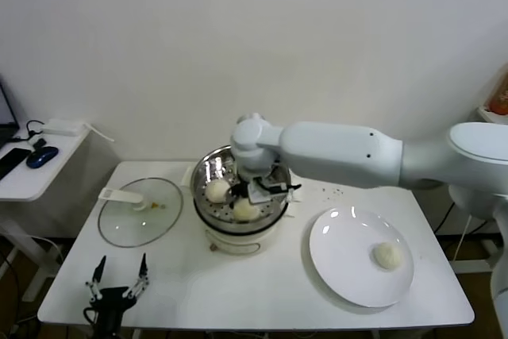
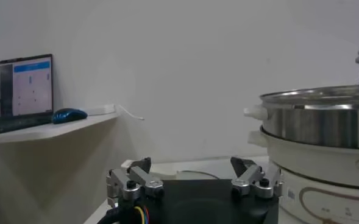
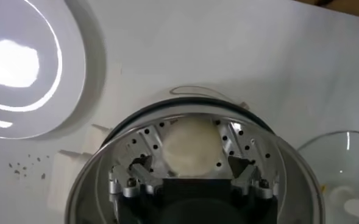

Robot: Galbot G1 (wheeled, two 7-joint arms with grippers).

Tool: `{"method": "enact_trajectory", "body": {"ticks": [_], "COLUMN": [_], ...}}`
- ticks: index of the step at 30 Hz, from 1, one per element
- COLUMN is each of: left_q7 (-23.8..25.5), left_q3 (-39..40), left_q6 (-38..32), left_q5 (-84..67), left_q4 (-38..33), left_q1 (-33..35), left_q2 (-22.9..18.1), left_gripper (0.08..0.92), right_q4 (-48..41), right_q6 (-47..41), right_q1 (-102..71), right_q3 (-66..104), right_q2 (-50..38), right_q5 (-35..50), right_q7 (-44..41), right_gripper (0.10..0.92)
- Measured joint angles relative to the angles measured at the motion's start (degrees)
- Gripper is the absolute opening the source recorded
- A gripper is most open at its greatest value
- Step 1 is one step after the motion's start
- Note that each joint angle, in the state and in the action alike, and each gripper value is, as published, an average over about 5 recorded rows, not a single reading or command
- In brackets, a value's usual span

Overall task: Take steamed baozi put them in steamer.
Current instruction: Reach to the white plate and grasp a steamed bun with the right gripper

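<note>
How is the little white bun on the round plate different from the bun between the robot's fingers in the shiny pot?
The off-white dough bun on the round white plate lies alone and untouched; the off-white dough bun in the shiny steel steamer basket sits between the right gripper fingers. The plate bun rests on the flat white plate; the steamer bun is down on the perforated bottom of the steamer, beside another bun. Both are round, smooth and pale.

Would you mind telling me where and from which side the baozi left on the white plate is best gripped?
Grip the baozi across its round middle, coming straight down from above. It is a smooth dome lying alone on the flat white plate, so nothing crowds its sides, and a low, gentle pinch probably suits the soft-looking dough.
</note>
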Motion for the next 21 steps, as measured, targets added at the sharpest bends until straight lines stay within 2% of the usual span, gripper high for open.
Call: {"method": "enact_trajectory", "body": {"ticks": [8,21], "left_q7": [0.0,0.3], "left_q3": [0.1,0.7], "left_q6": [0.0,0.3], "left_q5": [0.0,0.3], "left_q4": [-0.4,-1.3], "left_q1": [-0.1,-0.3], "left_q2": [0.1,0.6], "left_gripper": [0.823,0.823], "right_q4": [-0.3,-2.4], "right_q6": [-5.1,-22.7], "right_q1": [7.8,16.4], "right_q3": [-4.3,-17.5], "right_q2": [-5.5,-19.8], "right_q5": [9.9,33.0], "right_q7": [0.9,4.8], "right_gripper": [0.823,0.823]}}
